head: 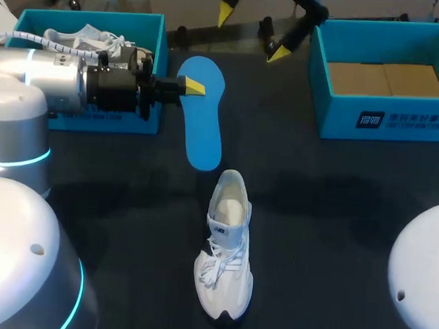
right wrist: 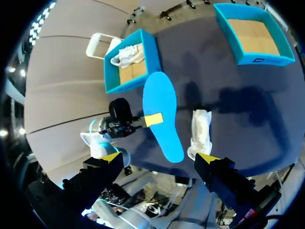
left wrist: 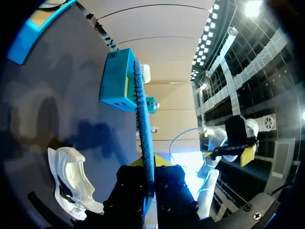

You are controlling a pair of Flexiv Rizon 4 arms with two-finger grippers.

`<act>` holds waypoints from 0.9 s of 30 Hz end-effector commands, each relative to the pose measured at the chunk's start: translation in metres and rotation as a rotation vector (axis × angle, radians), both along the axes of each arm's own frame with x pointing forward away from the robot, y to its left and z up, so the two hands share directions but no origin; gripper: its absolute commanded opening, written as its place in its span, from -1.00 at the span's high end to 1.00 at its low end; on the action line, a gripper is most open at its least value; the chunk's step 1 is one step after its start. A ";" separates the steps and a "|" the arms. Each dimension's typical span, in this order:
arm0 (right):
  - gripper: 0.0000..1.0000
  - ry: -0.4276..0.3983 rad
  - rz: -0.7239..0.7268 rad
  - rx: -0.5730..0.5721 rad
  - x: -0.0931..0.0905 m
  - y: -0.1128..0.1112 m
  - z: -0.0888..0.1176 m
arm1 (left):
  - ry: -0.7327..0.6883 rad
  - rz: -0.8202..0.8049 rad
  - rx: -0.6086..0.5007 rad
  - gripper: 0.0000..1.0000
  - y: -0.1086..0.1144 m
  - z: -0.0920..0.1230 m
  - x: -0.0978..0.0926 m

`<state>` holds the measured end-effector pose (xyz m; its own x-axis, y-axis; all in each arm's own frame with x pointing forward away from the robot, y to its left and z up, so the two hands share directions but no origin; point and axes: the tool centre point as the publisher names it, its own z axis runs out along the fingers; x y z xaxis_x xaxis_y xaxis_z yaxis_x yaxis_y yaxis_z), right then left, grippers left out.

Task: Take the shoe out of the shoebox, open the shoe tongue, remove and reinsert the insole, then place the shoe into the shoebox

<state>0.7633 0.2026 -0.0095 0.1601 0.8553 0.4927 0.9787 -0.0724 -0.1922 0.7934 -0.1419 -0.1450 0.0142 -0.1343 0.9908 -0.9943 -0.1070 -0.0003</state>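
Observation:
My left gripper (head: pixel 194 86) is shut on a blue insole (head: pixel 204 119), holding it by one long edge above the table just right of the left shoebox (head: pixel 104 118). In the left wrist view the insole (left wrist: pixel 143 119) runs edge-on between the fingers (left wrist: pixel 127 191). A white shoe (head: pixel 226 257) lies on the table in front, its tongue pulled open and its inside bare. My right gripper (head: pixel 253 34) hangs open high over the far middle, holding nothing; in its wrist view it (right wrist: pixel 157 157) looks down on the insole (right wrist: pixel 164 112) and the shoe (right wrist: pixel 201 129).
The left teal shoebox holds a second white shoe (head: pixel 83 36). A second teal shoebox (head: pixel 384 118) at the far right shows only its cardboard floor. Dark table surface lies open around the shoe.

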 end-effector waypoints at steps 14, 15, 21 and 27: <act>-1.00 0.029 0.080 -0.537 -0.024 0.042 -0.014 | 0.000 0.000 0.003 1.00 0.001 0.001 -0.001; -1.00 0.023 0.081 -0.544 -0.025 0.043 -0.016 | 0.000 0.000 0.003 1.00 0.001 0.001 -0.001; -1.00 -0.023 0.099 -0.538 -0.028 0.044 -0.024 | 0.000 0.000 0.003 1.00 0.001 0.001 -0.001; -1.00 -0.055 0.106 -0.479 -0.030 0.035 -0.028 | 0.000 0.000 0.003 1.00 0.001 0.001 -0.001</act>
